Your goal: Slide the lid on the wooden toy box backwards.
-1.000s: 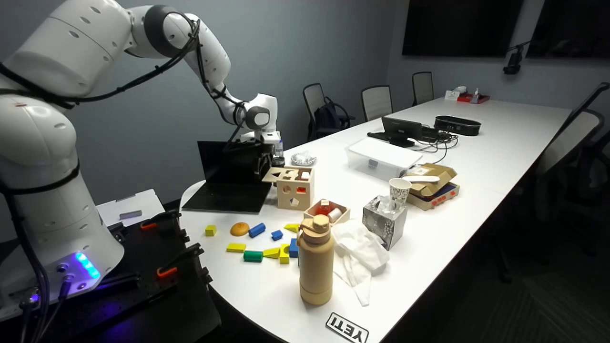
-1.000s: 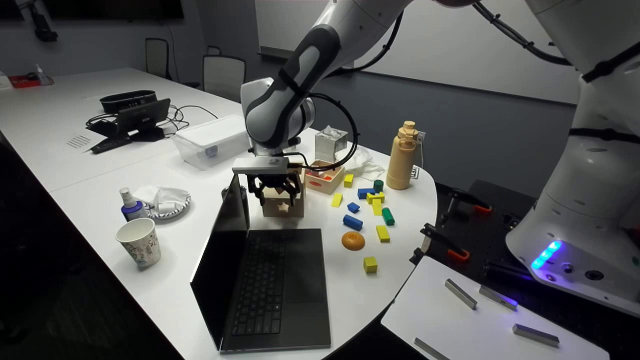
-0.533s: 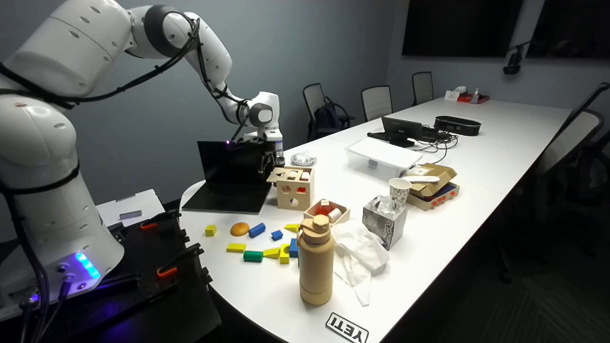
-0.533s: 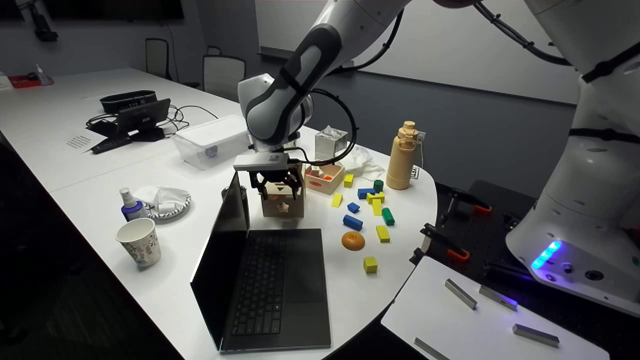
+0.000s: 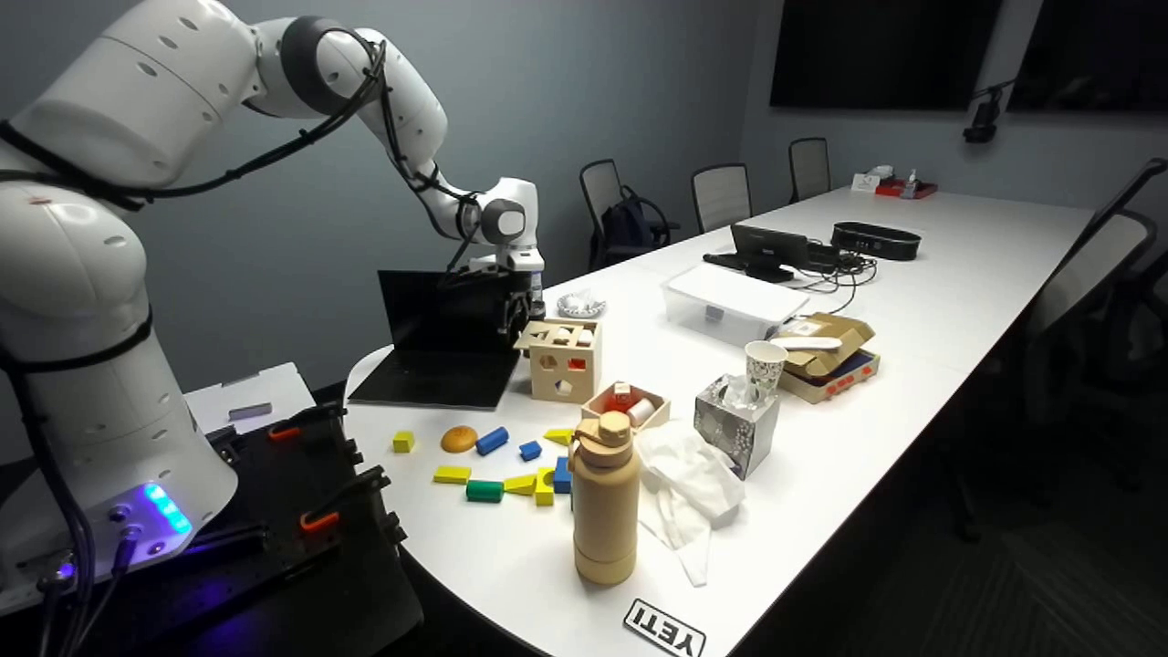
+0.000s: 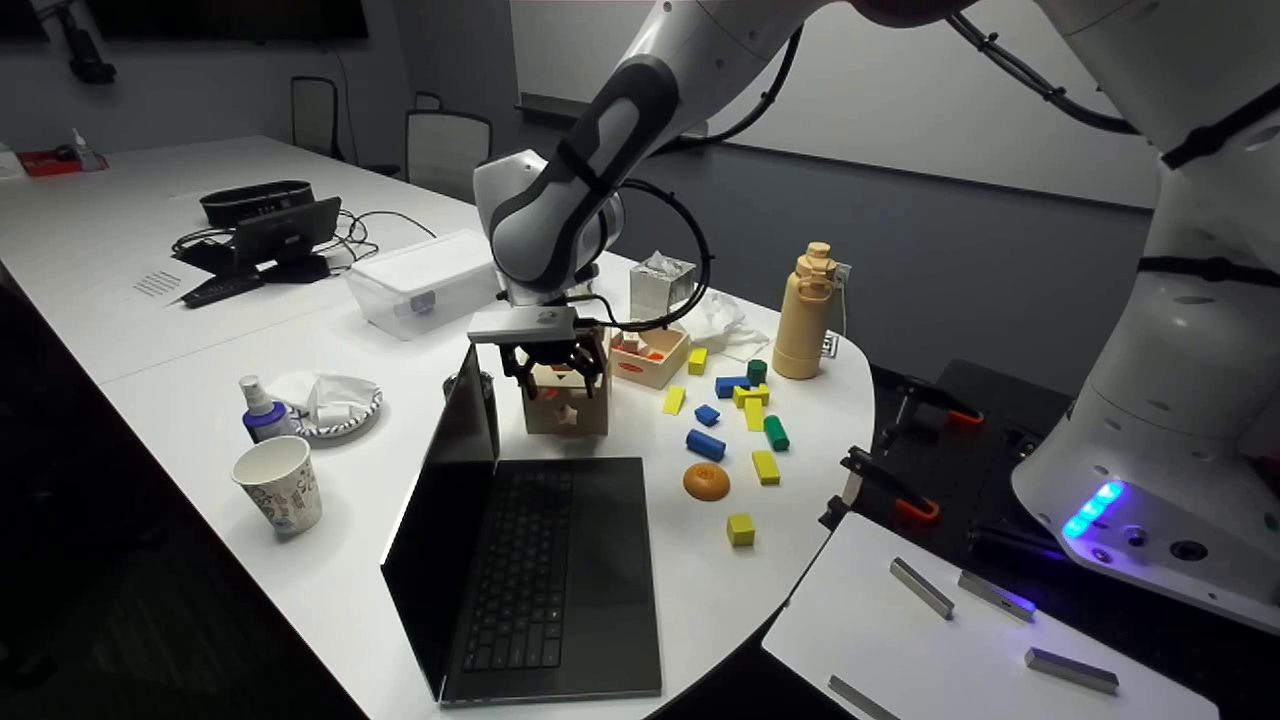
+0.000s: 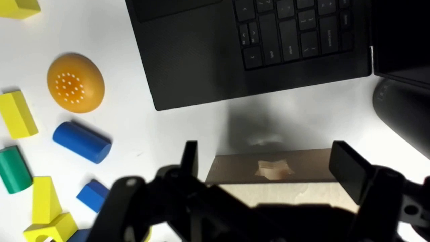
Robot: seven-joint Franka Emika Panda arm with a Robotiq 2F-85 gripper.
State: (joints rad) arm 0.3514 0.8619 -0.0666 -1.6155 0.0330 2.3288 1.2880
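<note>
The pale wooden toy box (image 5: 553, 383) stands on the table beside the laptop; it also shows in an exterior view (image 6: 590, 412). Its thin lid (image 5: 526, 340) sticks out a little past the box's edge on the laptop side. In the wrist view the lid (image 7: 285, 192) is a pale strip below the shaded box side (image 7: 309, 166) with a star-shaped hole. My gripper (image 6: 558, 388) is open at the laptop-side edge of the box. In the wrist view the gripper (image 7: 265, 146) has its fingers wide apart, one towards each end of that edge. Its body hides much of the lid; contact is unclear.
An open black laptop (image 6: 600, 560) stands close to the box. A dark rounded object (image 7: 403, 114) is near its hinge. Loose coloured blocks (image 6: 706, 444), a small wooden tray (image 6: 645, 370) and a tan bottle (image 6: 800, 325) lie or stand around.
My gripper has moved slightly over the box, away from the laptop. The lid has slid the same way, so it overhangs the laptop-side edge less than before.
</note>
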